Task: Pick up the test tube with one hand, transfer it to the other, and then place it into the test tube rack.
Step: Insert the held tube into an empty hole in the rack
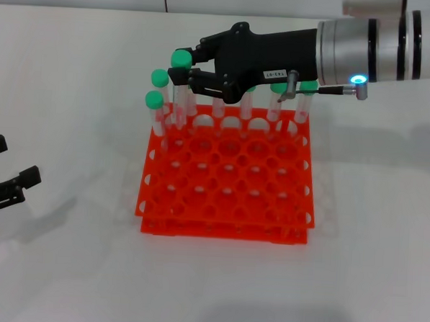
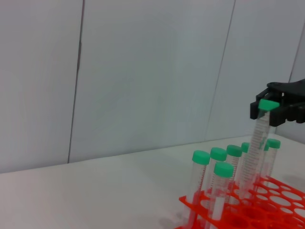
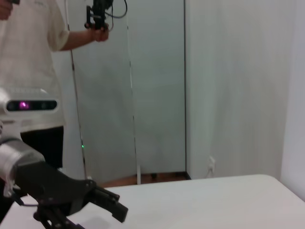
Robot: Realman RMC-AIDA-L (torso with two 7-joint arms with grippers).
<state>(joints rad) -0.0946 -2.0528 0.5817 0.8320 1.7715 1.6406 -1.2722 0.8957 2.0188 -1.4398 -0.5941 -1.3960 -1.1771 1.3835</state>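
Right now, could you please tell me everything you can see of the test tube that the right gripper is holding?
The test tube is slim, clear plastic with printed graduations and a round green cap. The right gripper is shut on it just under the cap. It leans slightly, its lower end down in a hole at the far left part of the orange-red test tube rack, among other green-capped tubes standing there. How deep it sits is hard to tell.
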